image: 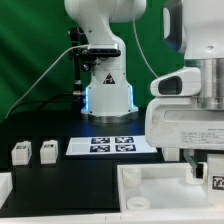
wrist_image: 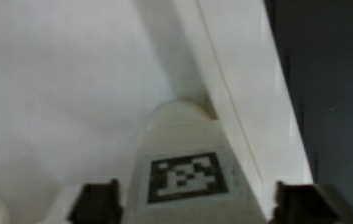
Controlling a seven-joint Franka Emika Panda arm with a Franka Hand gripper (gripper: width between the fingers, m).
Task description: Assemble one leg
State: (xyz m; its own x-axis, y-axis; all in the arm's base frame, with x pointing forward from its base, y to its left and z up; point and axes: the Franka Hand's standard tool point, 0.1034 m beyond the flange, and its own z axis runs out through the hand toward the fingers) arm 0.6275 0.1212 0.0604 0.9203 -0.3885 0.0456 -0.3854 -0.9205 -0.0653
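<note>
In the wrist view a white leg point(wrist_image: 191, 150) with a black-and-white tag stands between my two dark fingers point(wrist_image: 98, 202). It rests on or against the white tabletop point(wrist_image: 66, 90), near its long edge. My gripper point(wrist_image: 198, 203) is open, with a narrow gap showing on each side of the leg. In the exterior view the gripper point(image: 205, 168) is low over the tabletop point(image: 150, 190) at the exterior view's right, and the tagged leg point(image: 217, 181) shows just beside it.
Two more small white legs point(image: 20, 152) point(image: 47, 150) stand on the black table at the exterior view's left. The marker board point(image: 112, 146) lies behind the tabletop. The robot base point(image: 105, 85) is at the back. A white part point(image: 5, 186) lies at the lower left edge.
</note>
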